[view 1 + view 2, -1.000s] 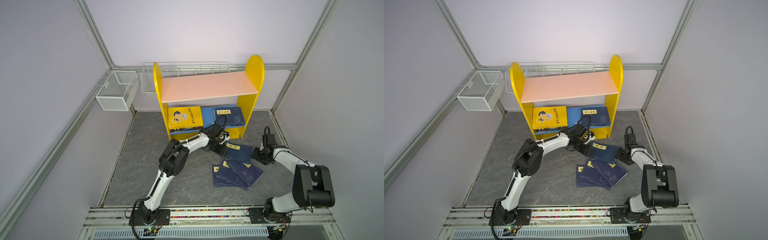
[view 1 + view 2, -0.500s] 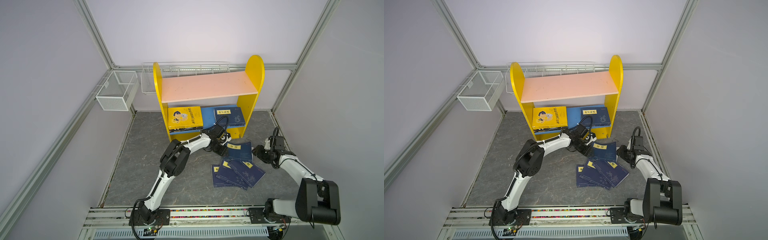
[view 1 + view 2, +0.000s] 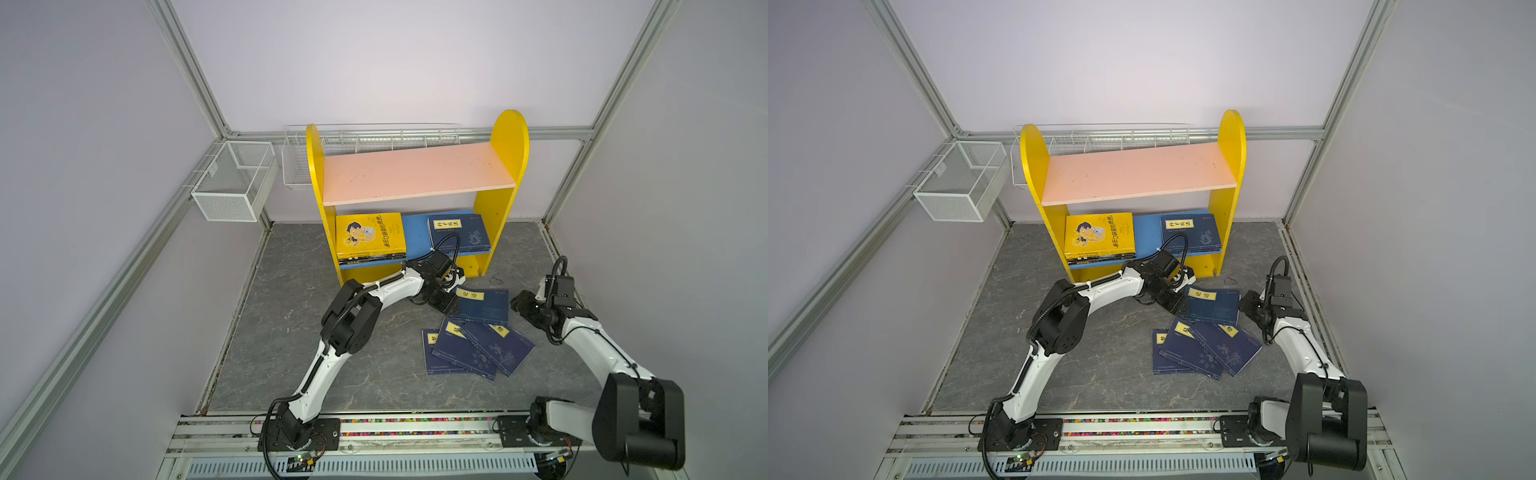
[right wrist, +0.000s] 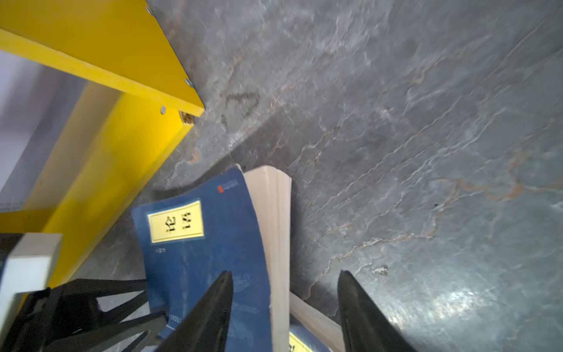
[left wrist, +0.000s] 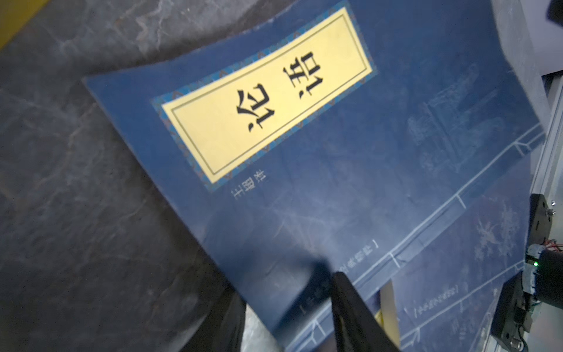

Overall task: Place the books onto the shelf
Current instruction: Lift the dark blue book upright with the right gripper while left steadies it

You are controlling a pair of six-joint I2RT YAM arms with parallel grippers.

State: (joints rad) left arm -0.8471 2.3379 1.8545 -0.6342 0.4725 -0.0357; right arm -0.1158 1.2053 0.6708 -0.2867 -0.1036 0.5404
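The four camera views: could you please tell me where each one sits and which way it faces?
Top views: high above the robot's base, looking down and forward at the shelf, loose books, left arm and right arm.
Left wrist: on the left arm, looking along its jaws, which clasp the navy book.
Right wrist: on the right arm, low, facing the grey floor and the shelf's foot; open right jaws show.
Shared: both wrist views show that navy book; the right wrist also sees the left jaws.
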